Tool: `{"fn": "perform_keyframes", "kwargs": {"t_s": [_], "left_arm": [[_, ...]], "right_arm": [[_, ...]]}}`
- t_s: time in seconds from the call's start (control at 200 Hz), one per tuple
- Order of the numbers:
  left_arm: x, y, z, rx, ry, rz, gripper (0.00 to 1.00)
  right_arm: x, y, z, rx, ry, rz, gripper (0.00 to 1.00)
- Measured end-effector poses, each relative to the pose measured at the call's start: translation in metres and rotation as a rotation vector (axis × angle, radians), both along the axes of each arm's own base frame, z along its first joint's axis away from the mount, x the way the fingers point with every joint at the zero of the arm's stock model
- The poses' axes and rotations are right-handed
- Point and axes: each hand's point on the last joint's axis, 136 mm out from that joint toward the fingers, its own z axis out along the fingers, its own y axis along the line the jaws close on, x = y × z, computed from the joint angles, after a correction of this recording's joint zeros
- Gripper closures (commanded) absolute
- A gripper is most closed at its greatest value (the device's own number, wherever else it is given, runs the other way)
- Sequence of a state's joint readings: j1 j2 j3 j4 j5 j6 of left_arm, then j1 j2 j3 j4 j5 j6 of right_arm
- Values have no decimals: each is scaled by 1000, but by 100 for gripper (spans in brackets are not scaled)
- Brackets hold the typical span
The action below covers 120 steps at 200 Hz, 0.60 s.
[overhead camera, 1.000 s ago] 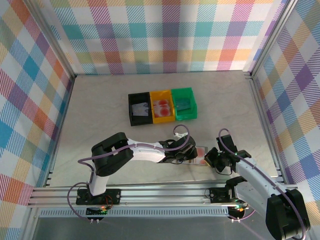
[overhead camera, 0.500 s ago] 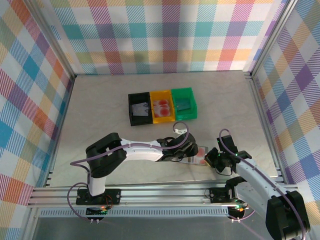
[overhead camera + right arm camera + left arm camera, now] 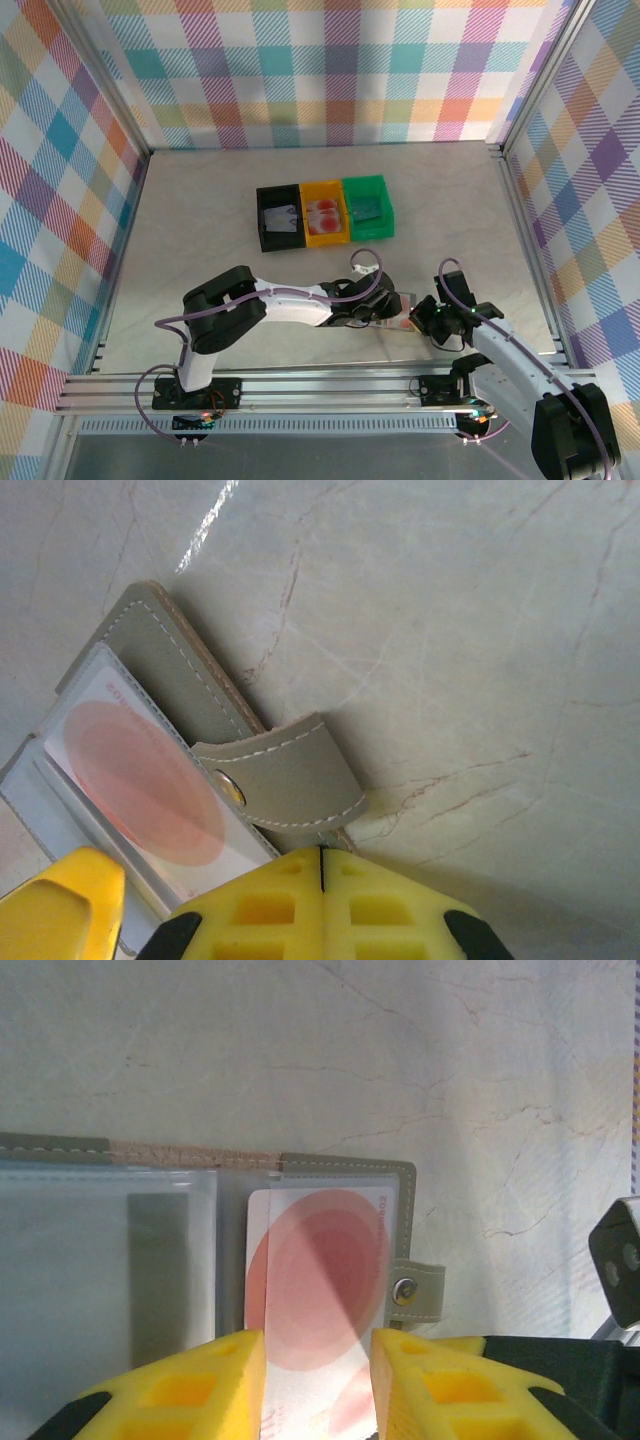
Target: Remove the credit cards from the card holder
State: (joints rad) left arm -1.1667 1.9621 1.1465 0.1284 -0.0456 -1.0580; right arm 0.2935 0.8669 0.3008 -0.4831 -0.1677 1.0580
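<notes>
We find the left gripper (image 3: 318, 1352), jaws apart, directly above the red credit card (image 3: 320, 1260), which lies in a clear sleeve of the open card holder (image 3: 350, 1168) on the table (image 3: 300, 1040). The card's long axis runs through the gap, across the jaws' closing line. At the holder's strap (image 3: 290, 780) end, the right gripper (image 3: 322, 880) has its jaws together, holding nothing we can confirm.

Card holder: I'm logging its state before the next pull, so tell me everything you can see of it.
The card holder lies open and flat on the marble-look table. Grey-green stitched cover, leather-like, clear plastic sleeves inside; one holds a white card with red circles. Its snap strap curls up, its end at the shut right gripper; the left gripper's open fingers straddle the card.
</notes>
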Motion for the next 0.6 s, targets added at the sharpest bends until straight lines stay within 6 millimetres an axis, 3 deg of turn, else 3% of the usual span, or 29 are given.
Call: {"fn": "perform_keyframes", "kwargs": {"t_s": [0.6], "left_arm": [[-1,4,-7,35,-7,-1,64]], "right_arm": [[0,0,0,1,0,1,100]]}}
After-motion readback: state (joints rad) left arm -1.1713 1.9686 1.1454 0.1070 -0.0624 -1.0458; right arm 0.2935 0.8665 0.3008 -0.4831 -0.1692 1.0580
